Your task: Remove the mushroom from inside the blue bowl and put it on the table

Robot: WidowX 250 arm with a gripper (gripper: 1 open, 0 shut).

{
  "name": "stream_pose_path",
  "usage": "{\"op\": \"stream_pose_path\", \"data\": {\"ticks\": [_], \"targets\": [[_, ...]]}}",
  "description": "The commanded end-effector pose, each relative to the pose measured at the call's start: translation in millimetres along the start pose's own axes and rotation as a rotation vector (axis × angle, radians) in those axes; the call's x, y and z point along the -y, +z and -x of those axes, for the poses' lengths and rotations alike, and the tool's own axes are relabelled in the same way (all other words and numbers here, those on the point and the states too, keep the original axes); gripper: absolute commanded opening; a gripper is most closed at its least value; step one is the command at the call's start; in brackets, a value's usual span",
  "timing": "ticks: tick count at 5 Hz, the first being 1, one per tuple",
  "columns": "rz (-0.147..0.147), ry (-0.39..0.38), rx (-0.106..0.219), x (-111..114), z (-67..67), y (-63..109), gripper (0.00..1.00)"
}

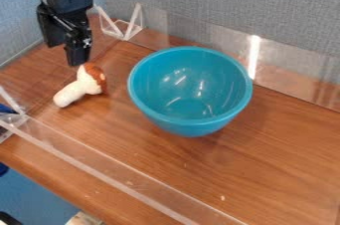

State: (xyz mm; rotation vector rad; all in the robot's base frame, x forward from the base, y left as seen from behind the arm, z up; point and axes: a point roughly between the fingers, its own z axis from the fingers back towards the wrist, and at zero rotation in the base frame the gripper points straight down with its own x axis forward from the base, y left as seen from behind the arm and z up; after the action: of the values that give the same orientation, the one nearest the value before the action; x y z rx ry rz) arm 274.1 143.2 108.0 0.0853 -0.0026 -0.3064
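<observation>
The mushroom (80,86) lay on its side on the table (146,159), outside the blue bowl (190,90), at about the bowl's nine o'clock as the camera saw it, with bare wood between the two. Its thick pale stem pointed toward seven o'clock and its orange-brown cap toward one o'clock. The far side of the cap was turned from view.

The claw (80,58) stood just beyond the cap, near eleven o'clock in the view, dark against the grey wall (226,5). It was spread and pinched nothing, though its black parts ran together and the exact line of each finger was hard to make out. Whether a fingertip brushed the cap could not be told. The arm above it was cut off by the top edge of the view.

The bowl's inside showed only glossy turquoise and a few bright reflections; its underside was hidden. A white frame (121,25) stood at about ten o'clock from the bowl, partly lost against the clear panel (285,78). At nine o'clock, the left edge cut through another pale frame (11,119).
</observation>
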Motion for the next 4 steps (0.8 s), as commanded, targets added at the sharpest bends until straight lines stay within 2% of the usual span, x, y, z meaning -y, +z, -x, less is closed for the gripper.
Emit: {"op": "stream_pose_path", "data": {"ticks": [1,4], "targets": [[-0.011,-0.004,0.024,1,-3.0,2.1,1.00],[0.003,-0.019,0.029,7,-9.4,-17.8,1.00]]}}
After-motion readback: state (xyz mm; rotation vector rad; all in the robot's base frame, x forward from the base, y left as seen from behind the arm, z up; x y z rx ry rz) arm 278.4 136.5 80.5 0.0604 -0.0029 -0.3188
